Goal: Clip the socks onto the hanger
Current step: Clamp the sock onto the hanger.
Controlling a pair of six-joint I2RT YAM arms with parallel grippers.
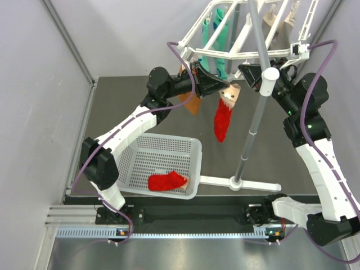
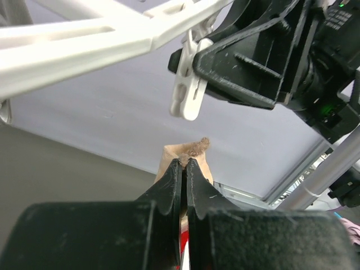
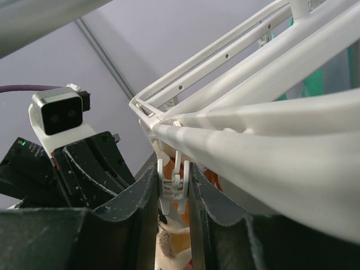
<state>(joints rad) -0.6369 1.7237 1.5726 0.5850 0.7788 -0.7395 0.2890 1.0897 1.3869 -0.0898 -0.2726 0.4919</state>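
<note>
My left gripper point(image 1: 225, 88) is shut on the tan cuff end of a red sock point(image 1: 223, 121), which hangs down below it; the tan cuff point(image 2: 192, 148) pokes out past the fingertips just below a white clip point(image 2: 188, 90). My right gripper point(image 3: 173, 174) is shut on that white clip point(image 3: 173, 188) hanging from the white hanger frame point(image 1: 247, 53), squeezing it from both sides. The tan sock cuff point(image 3: 171, 247) sits just under the clip. A second red sock point(image 1: 167, 181) lies in the basket. A mint-green pair point(image 1: 216, 42) hangs on the hanger.
The white perforated basket point(image 1: 140, 147) stands at the near left. The hanger's grey pole point(image 1: 256, 101) rises from a white foot point(image 1: 247, 184). An orange-brown sock point(image 1: 192, 104) and beige socks point(image 1: 281, 14) hang from the frame. Grey walls close both sides.
</note>
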